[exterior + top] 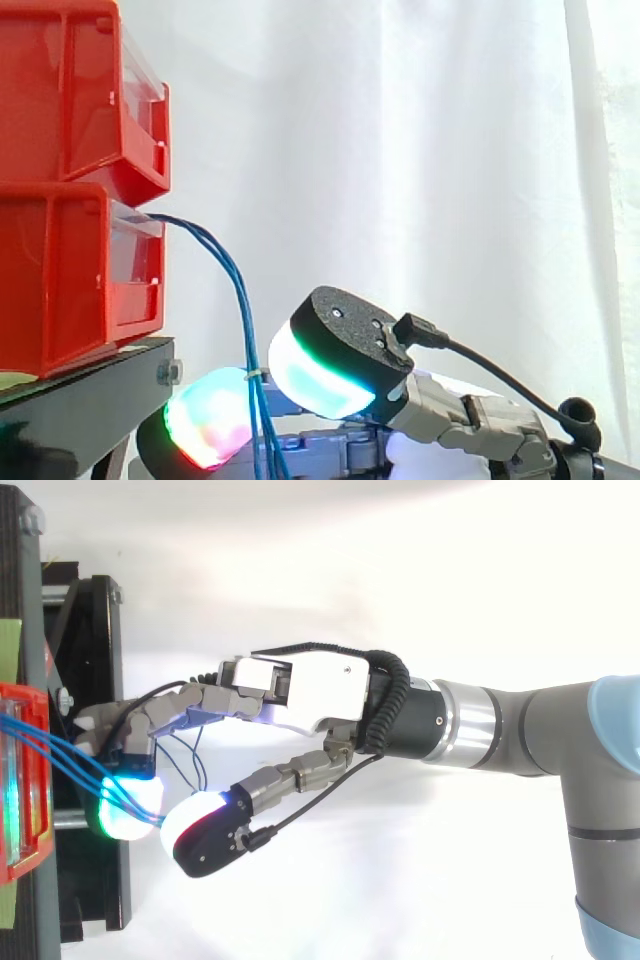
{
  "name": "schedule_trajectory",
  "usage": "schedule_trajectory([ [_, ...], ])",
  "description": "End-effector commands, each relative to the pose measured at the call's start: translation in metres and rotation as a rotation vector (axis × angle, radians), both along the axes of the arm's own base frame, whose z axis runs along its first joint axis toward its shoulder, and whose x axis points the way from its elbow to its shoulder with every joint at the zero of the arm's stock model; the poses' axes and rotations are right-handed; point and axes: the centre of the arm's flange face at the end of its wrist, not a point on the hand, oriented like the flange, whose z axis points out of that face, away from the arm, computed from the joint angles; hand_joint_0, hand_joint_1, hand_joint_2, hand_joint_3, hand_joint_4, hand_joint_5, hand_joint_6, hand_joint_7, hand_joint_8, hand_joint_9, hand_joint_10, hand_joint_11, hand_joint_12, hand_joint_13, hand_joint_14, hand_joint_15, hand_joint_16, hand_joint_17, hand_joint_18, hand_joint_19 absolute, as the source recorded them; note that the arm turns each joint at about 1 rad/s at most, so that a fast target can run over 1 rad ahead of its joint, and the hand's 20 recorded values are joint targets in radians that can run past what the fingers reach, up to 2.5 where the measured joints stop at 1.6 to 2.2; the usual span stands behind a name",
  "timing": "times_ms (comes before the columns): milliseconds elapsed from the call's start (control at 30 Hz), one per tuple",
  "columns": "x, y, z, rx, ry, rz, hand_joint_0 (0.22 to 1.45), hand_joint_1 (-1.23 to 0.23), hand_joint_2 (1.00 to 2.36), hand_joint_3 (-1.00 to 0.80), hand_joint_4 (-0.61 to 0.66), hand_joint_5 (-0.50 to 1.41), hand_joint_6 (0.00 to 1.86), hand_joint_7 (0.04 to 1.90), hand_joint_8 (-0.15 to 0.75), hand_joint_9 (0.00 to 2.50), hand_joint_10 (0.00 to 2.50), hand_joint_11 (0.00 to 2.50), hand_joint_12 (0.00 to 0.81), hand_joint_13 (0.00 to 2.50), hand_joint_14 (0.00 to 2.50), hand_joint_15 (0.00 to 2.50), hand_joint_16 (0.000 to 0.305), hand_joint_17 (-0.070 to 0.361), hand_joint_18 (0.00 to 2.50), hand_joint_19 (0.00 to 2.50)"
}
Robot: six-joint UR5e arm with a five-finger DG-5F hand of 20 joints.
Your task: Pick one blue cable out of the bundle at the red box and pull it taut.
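Several thin blue cables (244,330) leave the open front of the lower red plastic bin (70,280). This bin sits at the front edge of the black metal stand (90,400), beneath a second red bin (90,100). The cables' long axis runs outward from the bin, arches over, then drops steeply past the stand's edge. Just off that edge the hand (310,690) is partly open around the bundle. Its curled fingers (125,810) and glowing thumb pad (320,375) have the cables between them, not yet pinched, and the strands above the hand are curved rather than straight.
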Motion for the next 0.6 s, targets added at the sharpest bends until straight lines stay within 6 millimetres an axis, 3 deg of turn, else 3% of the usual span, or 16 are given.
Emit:
schedule_trajectory([
  [0, -0.0001, -0.0001, 0.0000, -0.002, 0.000, -0.002, 0.63, -0.70, 1.01, -0.29, 0.20, -0.17, 0.77, 0.91, 0.297, 0.41, 0.00, 0.12, 0.336, 0.26, 0.00, 0.10, 0.053, 0.119, 0.19, 0.15],
  [567, 0.0002, 0.0035, -0.0009, -0.004, -0.001, 0.000, 0.63, -0.74, 1.02, -0.10, 0.17, -0.20, 0.88, 0.84, 0.314, 0.45, 0.00, 0.19, 0.351, 0.31, 0.00, 0.11, 0.055, 0.123, 0.27, 0.15],
])
